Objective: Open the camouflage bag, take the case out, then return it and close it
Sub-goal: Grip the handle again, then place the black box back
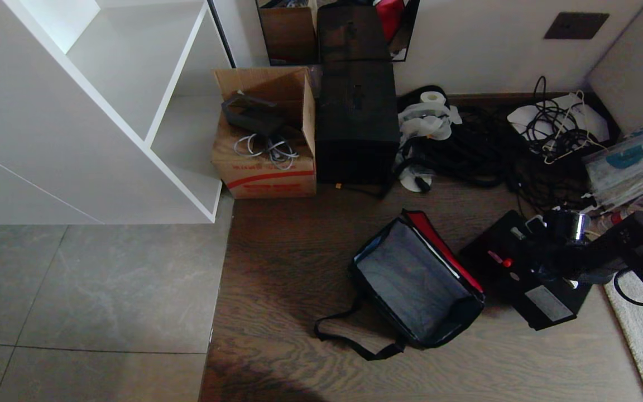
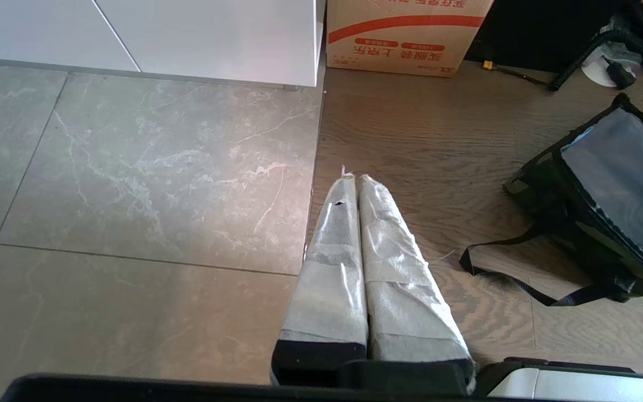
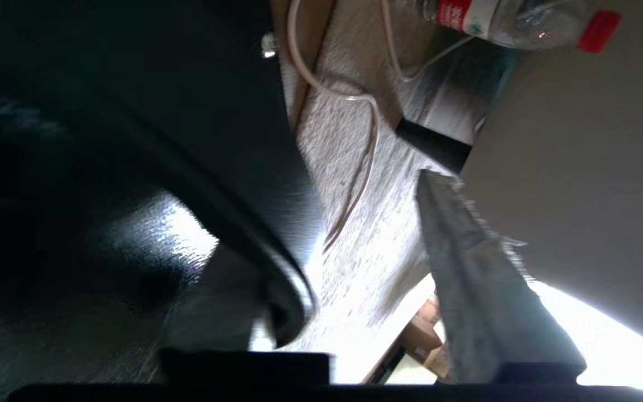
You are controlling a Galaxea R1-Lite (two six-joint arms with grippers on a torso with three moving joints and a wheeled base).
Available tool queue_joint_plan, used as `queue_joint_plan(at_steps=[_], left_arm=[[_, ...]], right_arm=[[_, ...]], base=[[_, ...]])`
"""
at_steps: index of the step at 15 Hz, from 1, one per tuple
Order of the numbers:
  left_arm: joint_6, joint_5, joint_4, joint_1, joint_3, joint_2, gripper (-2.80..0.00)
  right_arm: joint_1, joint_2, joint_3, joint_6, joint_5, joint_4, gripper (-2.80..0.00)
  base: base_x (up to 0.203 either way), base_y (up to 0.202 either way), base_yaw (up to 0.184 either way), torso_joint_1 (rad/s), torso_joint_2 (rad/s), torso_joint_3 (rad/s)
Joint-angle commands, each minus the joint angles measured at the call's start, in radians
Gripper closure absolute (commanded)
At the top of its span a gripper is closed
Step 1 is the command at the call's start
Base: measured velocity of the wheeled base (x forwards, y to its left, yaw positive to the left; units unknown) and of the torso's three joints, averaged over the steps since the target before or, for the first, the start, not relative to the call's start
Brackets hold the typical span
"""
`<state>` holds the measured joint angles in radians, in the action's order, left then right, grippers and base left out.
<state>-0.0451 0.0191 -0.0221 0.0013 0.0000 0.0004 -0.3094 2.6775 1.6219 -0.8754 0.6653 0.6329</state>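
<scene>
The camouflage bag point(image 1: 416, 290) lies open on the wooden floor point(image 1: 277, 268), its red lid lining folded back, grey interior bare, and black shoulder strap point(image 1: 349, 338) trailing in front. Just beside it, on the robot's right, the black case point(image 1: 522, 279) lies flat on the floor. The right gripper point(image 1: 545, 262) reaches over the case's handle, its fingers point(image 3: 483, 279) partly apart; whether they grip it cannot be told. The left gripper point(image 2: 355, 184) hangs parked over the floor, fingers pressed together.
</scene>
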Motion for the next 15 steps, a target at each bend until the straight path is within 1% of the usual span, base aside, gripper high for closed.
queue_joint_plan(at_steps=[1, 3, 7, 12, 15], left_arm=[[-0.001, 0.001, -0.001, 0.0, 0.011, 0.0, 0.0], [-0.001, 0.001, -0.001, 0.0, 0.011, 0.0, 0.0], [-0.001, 0.001, -0.001, 0.0, 0.011, 0.0, 0.0], [-0.001, 0.001, -0.001, 0.0, 0.011, 0.0, 0.0], [-0.001, 0.001, -0.001, 0.0, 0.011, 0.0, 0.0]], right_arm=[[0.004, -0.027, -0.02, 0.014, 0.005, 0.004, 0.0], [0.013, -0.044, -0.037, 0.042, 0.005, 0.004, 0.0], [0.017, -0.115, -0.094, 0.047, 0.005, 0.003, 0.0], [0.018, -0.273, -0.195, 0.046, 0.004, -0.008, 0.0], [0.018, -0.38, -0.278, 0.046, 0.001, -0.009, 0.0]], base=[[0.0, 0.0, 0.0, 0.0, 0.0, 0.0], [0.0, 0.0, 0.0, 0.0, 0.0, 0.0], [0.0, 0.0, 0.0, 0.0, 0.0, 0.0], [0.0, 0.0, 0.0, 0.0, 0.0, 0.0], [0.0, 0.0, 0.0, 0.0, 0.0, 0.0]])
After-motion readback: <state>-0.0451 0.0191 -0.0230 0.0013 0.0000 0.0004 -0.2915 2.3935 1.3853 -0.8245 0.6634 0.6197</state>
